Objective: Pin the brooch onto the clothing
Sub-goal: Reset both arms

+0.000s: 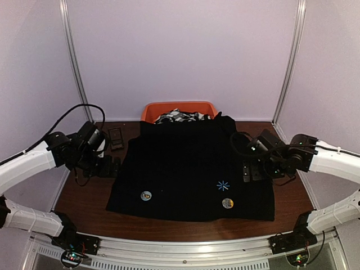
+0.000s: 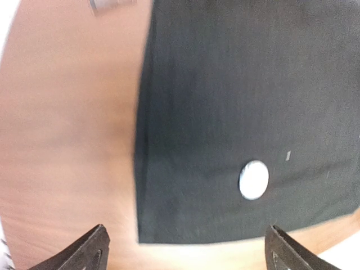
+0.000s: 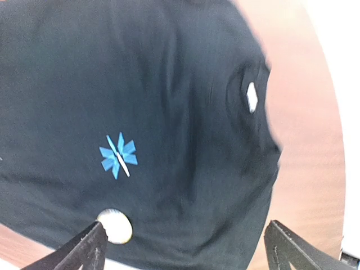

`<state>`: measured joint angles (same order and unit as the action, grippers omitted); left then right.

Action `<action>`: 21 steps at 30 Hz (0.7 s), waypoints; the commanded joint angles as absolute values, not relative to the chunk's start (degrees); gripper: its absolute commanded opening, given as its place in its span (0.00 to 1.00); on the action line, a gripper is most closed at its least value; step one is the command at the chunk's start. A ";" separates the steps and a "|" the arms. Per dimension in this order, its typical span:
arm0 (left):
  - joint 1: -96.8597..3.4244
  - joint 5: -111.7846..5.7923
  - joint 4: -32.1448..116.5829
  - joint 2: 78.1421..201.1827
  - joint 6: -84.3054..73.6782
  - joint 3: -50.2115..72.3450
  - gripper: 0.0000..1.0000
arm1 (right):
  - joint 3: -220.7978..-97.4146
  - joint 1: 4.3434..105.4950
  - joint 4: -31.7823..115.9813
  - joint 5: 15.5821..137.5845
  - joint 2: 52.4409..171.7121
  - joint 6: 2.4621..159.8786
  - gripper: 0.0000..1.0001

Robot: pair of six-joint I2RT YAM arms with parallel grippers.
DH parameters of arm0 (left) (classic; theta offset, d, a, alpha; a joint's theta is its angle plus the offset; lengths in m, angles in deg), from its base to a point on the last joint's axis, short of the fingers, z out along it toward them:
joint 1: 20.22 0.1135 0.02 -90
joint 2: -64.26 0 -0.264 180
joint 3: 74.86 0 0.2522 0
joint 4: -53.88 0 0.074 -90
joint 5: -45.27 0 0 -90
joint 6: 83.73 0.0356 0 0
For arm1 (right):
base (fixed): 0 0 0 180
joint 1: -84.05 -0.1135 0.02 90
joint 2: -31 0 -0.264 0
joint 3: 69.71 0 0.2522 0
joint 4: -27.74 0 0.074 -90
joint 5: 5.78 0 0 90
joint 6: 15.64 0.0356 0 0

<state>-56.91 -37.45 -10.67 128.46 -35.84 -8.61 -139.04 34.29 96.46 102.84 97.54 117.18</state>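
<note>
The shirt (image 1: 185,163) lay spread flat in the middle of the table (image 1: 84,202); its far edge reached an orange bin (image 1: 152,109) at 12 o'clock, which held black-and-white fabric (image 1: 180,117). Two round brooches sat on the shirt near its front hem; the left brooch (image 1: 146,196) was at 7 o'clock from the shirt's centre and the right brooch (image 1: 227,203) at 5 o'clock. Whether either was pinned through the cloth or only lay on it could not be told. A light-blue starburst (image 1: 223,185) was just beside the right brooch, at its 11 o'clock. In the right wrist view a small white tag (image 3: 252,97) showed near the shirt's edge, well apart from the starburst, at its 2 o'clock.

The left gripper (image 1: 107,166) hung at 9 o'clock, over bare table just beside the shirt's left edge; its jaws stood wide apart with nothing between them; in its wrist view the left brooch looked pale and blurred, at 2 o'clock from the shirt's near corner. The right gripper (image 1: 251,169) hung at 3 o'clock, over the shirt's right side; its jaws were also spread wide and held nothing; in its wrist view the right brooch sat just beside one fingertip (image 3: 90,243). A small dark object (image 1: 116,138) lay on the table at 10 o'clock, apart from the shirt.
</note>
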 commanded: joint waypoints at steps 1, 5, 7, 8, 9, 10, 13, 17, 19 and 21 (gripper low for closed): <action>-56.50 -22.26 -9.36 125.76 -27.93 -1.71 0.98 | -144.63 35.66 96.84 113.26 92.91 111.87 1.00; -56.43 -14.30 -3.38 123.04 -22.78 -0.83 0.98 | -146.15 37.13 92.79 119.65 86.62 109.77 1.00; -56.43 -8.66 -0.80 121.91 -20.17 -1.42 0.98 | -145.07 37.36 88.46 123.21 81.41 107.16 1.00; -56.41 -5.94 -0.12 121.64 -19.34 -1.50 0.98 | -143.42 37.37 85.33 124.22 78.32 104.68 1.00; -56.43 -3.71 0.24 121.28 -18.22 -1.56 0.98 | -141.50 37.44 82.39 125.62 75.28 102.68 1.00; -56.43 -2.27 1.36 120.84 -16.51 -1.98 0.98 | -139.22 37.38 79.89 127.60 71.85 101.56 1.00; -56.35 -1.90 5.57 119.32 -11.28 -4.39 0.98 | -135.16 37.42 74.43 130.38 64.60 94.26 1.00; -56.28 -2.99 11.83 115.49 -8.80 -9.18 0.98 | -132.86 37.39 75.14 134.71 60.84 89.52 1.00; -55.46 -4.59 14.77 113.47 -8.09 -12.07 0.98 | -130.95 37.40 74.31 136.87 59.45 88.75 1.00; -54.72 -3.93 15.91 112.38 -8.41 -13.15 0.98 | -129.80 37.45 72.44 136.51 58.29 87.23 1.00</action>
<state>-56.34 -5.16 8.17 114.91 -11.14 -10.21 -132.77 37.17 75.17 132.34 59.77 92.77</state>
